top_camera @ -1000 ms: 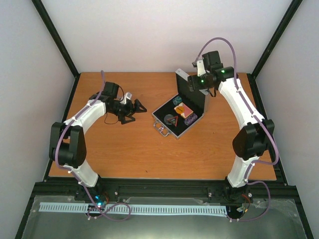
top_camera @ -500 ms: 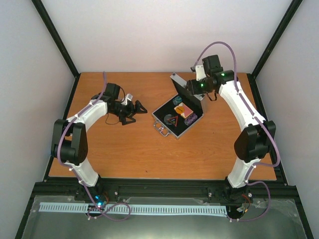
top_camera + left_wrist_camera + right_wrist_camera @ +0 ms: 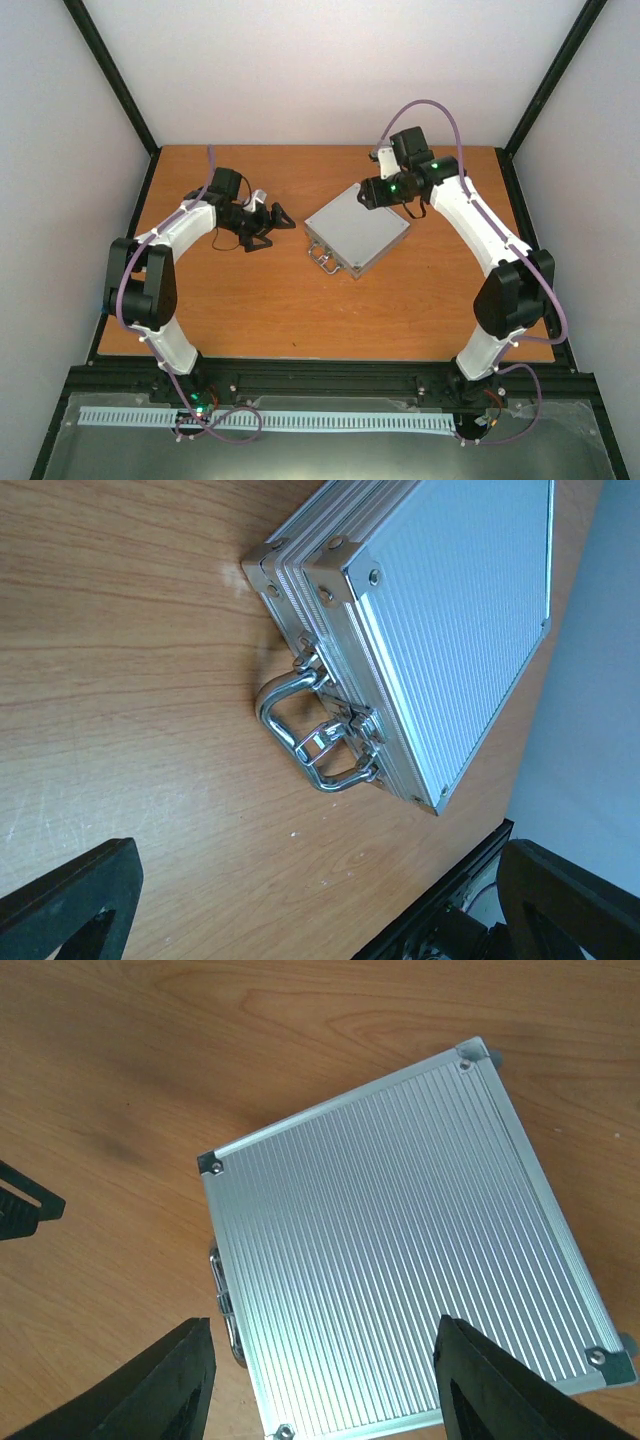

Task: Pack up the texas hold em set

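Holds the left pincer [image 3: 268, 226] low and slanting down, jaws spread wide; hangs the right pincer [image 3: 365, 196] downward off the bent right arm [image 3: 480, 215], jaws partly apart.

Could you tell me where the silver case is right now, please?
In the top view the closed silver case lies flat on the table, right of centre, beneath the right gripper.
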Controlling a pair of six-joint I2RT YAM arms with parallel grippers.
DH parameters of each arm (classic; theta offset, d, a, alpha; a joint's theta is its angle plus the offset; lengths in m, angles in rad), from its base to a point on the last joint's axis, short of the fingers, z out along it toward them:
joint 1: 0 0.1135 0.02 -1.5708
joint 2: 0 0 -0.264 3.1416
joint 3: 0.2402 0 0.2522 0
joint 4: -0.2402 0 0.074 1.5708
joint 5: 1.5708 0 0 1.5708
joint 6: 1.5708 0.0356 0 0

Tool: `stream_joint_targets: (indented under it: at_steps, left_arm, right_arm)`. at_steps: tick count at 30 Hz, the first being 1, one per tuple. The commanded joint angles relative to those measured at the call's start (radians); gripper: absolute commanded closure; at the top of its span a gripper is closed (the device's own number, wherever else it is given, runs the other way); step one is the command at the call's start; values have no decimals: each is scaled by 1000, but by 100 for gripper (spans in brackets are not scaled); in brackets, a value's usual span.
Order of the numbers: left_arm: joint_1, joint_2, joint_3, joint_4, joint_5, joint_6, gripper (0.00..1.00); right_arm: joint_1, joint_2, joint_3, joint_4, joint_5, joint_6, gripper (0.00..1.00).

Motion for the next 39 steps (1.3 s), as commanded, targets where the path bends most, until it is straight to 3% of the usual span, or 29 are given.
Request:
stream_joint_targets:
  at_steps: [1, 15, 19, 22, 27, 32, 36, 39]
  left_arm:
    - [-5, -1, 8, 2, -4, 11, 0]
    - [-53, -123, -126, 36, 2, -13, 1]
    - [-129, -170, -206, 173, -20, -38, 2]
    - [-186, -194, -267, 304, -63, -34, 7]
    - [-194, -205, -352, 495, -98, -43, 18]
    - [-208, -158, -396, 706, -99, -46, 21]
    - [-232, -84, -359, 717, -115, 67, 29]
    - [-236, -8, -318, 717, -42, 11, 33]
  right_arm:
    - [1, -54, -15, 25, 9, 24, 38]
    - [110, -44, -171, 54, 46, 70, 36]
    - [111, -22, -201, 103, 38, 89, 31]
    - [110, 22, -183, 115, 36, 103, 21]
    - [111, 53, -181, 145, 32, 115, 20]
    - [111, 73, -178, 148, 50, 101, 19]
    - [107, 86, -175, 157, 50, 93, 19]
    - [97, 105, -156, 147, 51, 90, 19]
